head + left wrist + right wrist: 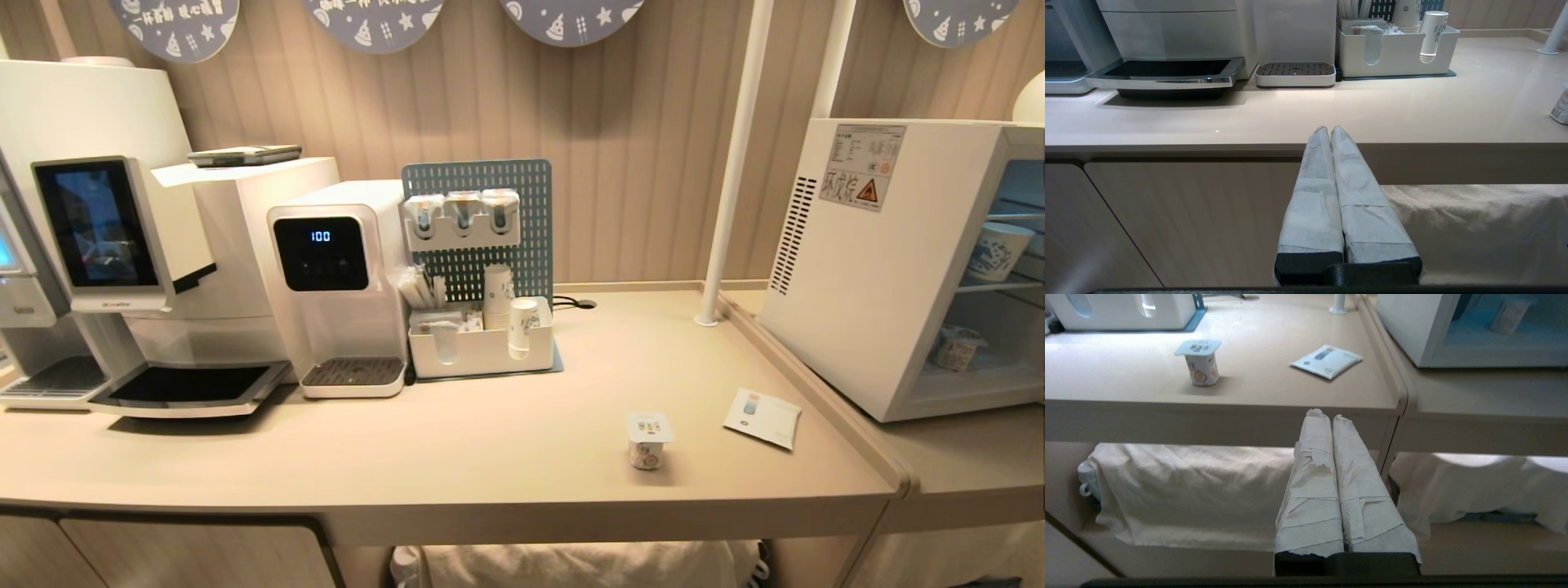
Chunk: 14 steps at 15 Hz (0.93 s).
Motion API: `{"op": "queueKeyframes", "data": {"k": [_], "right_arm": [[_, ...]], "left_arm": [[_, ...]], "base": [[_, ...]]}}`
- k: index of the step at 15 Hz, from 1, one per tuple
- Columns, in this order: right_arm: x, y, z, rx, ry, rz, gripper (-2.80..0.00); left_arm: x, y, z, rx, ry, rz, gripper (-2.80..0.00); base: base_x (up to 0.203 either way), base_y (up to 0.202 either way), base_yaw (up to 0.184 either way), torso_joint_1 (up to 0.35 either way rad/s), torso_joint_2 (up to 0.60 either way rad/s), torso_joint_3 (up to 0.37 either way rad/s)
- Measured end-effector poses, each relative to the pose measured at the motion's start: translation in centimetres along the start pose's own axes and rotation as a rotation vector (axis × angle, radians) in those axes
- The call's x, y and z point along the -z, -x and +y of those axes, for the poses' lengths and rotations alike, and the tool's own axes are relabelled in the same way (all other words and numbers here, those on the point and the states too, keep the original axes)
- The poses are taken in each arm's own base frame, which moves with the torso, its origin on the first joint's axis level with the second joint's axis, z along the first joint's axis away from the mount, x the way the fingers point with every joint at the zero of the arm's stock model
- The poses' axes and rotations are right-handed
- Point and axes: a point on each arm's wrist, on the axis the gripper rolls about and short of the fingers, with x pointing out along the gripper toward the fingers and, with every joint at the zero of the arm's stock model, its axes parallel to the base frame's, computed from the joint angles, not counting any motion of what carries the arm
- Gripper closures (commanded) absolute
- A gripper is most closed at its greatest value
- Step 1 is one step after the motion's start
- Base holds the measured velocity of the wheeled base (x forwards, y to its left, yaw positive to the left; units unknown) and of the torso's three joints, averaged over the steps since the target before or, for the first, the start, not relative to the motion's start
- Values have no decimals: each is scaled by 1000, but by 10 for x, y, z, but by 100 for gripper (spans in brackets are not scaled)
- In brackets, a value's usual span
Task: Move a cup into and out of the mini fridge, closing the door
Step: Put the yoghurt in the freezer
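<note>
Right gripper (pixel 1331 416): taped fingers pressed together, empty, low in front of the counter edge.
Left gripper (pixel 1329 132): same — pressed together, holding nothing, parked below the counter (pixel 457 457).
Cup (pixel 649 439): small foil-lidded cup, upright on the counter, near a leaflet (pixel 762 417), well apart from both grippers.
Mini fridge (pixel 873 278): on the right-hand counter; interior shelves visible, cups inside; the door itself not in view.
Progress: nothing started — cup untouched, placing, retrieval and door-closing all remain.

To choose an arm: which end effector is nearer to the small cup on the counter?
Right. The right end effector sits below the counter edge near the cup; the left end effector is farther away.
</note>
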Motion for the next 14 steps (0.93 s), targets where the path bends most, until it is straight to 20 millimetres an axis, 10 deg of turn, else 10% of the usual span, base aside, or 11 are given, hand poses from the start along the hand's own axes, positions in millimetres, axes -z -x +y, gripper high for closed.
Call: {"op": "queueKeyframes", "data": {"k": [7,8,14], "right_arm": [[-97,12,-8,8,-124,-67,0],[-107,0,-9,8,-134,-14,-280],[-112,-139,-9,-71,-121,296,-280]], "left_arm": [[0,0,0,-2,1,-1,0],[0,0,0,-2,1,-1,0],[-16,5,0,-2,2,-60,0]], "base": [[0,0,0,0,0,0],[0,0,0,0,0,0],[0,0,0,0,0,0]]}}
